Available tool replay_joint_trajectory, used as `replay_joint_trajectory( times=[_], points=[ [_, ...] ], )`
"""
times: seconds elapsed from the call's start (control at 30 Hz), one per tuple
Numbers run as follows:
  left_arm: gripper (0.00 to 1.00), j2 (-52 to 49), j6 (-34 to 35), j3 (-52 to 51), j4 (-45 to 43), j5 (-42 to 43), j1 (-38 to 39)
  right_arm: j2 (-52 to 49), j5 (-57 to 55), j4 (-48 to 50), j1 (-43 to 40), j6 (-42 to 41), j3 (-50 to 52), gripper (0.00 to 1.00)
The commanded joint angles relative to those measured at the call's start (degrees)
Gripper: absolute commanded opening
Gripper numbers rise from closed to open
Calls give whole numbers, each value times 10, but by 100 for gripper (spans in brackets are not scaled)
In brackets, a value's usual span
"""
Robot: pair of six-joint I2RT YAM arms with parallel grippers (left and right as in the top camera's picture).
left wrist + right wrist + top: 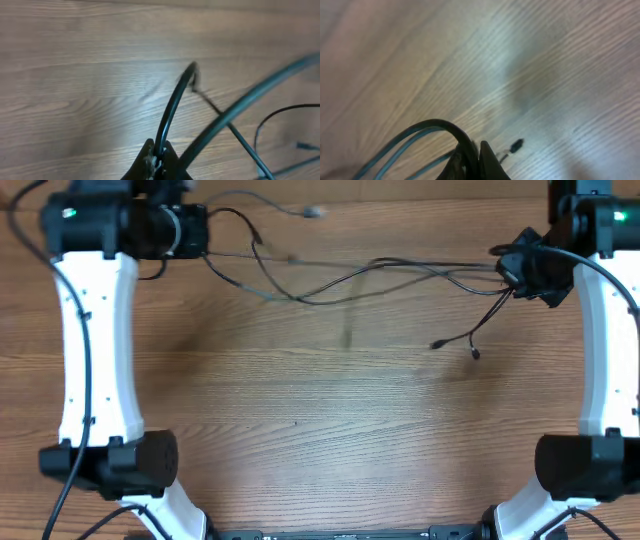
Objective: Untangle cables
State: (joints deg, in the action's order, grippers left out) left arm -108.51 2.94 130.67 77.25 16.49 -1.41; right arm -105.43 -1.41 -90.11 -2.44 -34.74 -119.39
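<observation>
While left gripper (203, 232) and right gripper (513, 273) pinch them, cables (450, 272) strung between the two.

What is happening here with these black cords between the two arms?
The robot's left fingers and right fingers are each shut on thin black flexible cables, holding them stretched across the far side of the brown wooden table. The strands cross midway, and two small plug ends trail loose near the right fingers.
</observation>
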Motion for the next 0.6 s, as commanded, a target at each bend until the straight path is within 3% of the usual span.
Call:
replay_joint_trajectory(
  times=[0.0, 0.27, 0.37, 0.43, 0.57],
  points=[
    [4, 25, 35, 13, 0, -37, -35, -13, -86, -3, -13, -2, 2, 4],
    [5, 26, 15, 13, 19, 8, -23, -14, 61, -5, -13, 130, 2, 4],
    [19, 25, 6, 13, 26, 49, -12, -14, 135, -4, -11, 170, 2, 4],
    [22, 26, -9, 13, 32, 60, 2, -14, 191, -5, -9, 196, 2, 4],
    [25, 26, -29, 13, 46, 58, 38, -14, 262, -6, 13, 229, 2, 18]
  ],
)
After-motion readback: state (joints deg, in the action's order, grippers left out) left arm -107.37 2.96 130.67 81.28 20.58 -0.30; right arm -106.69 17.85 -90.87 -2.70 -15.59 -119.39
